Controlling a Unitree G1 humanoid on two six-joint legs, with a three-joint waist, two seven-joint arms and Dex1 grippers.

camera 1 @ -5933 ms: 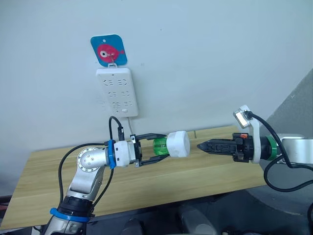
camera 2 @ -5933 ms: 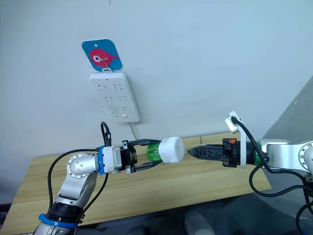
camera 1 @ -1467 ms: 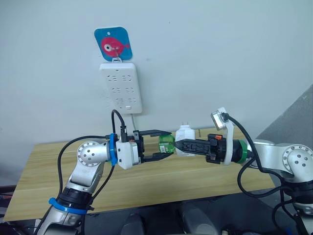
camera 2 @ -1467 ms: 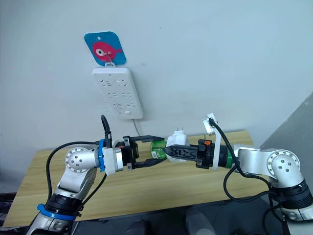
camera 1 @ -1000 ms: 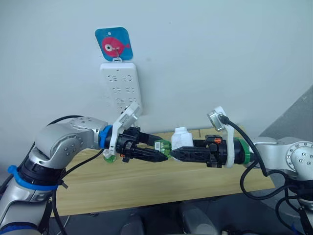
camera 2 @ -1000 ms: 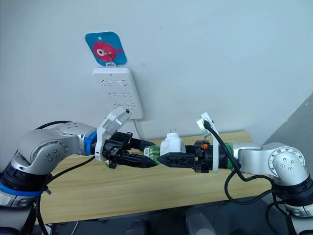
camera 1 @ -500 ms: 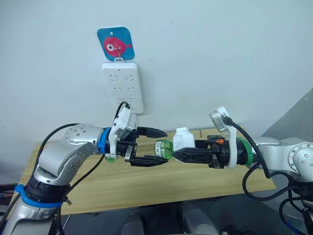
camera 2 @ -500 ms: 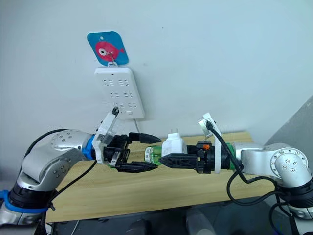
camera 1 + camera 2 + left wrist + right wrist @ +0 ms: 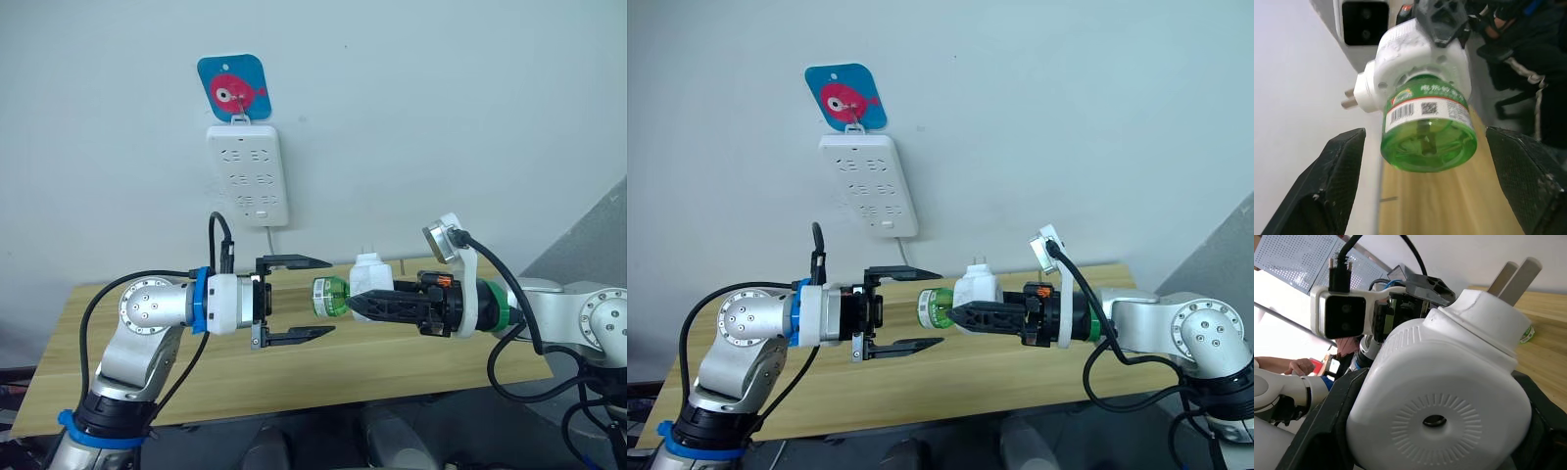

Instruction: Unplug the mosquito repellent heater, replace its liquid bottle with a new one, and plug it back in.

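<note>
The right gripper [image 9: 355, 305] is clamping the small white rounded plastic mosquito repellent heater [image 9: 369, 275] above the light wooden table [image 9: 411, 357], prongs pointing up. The round green plastic liquid bottle [image 9: 330, 297] is sticking out of the heater toward the left gripper [image 9: 323, 297], whose jaws are gaping wide around it, empty. A long white power strip [image 9: 249, 174] is hanging on the far wall.

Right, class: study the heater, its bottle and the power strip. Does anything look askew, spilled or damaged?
Nothing stands out. The mosquito repellent heater sits in the right gripper, its prongs up, with the green bottle attached and no spill visible. The left gripper is open around the bottle. The power strip hangs straight on the wall.
</note>
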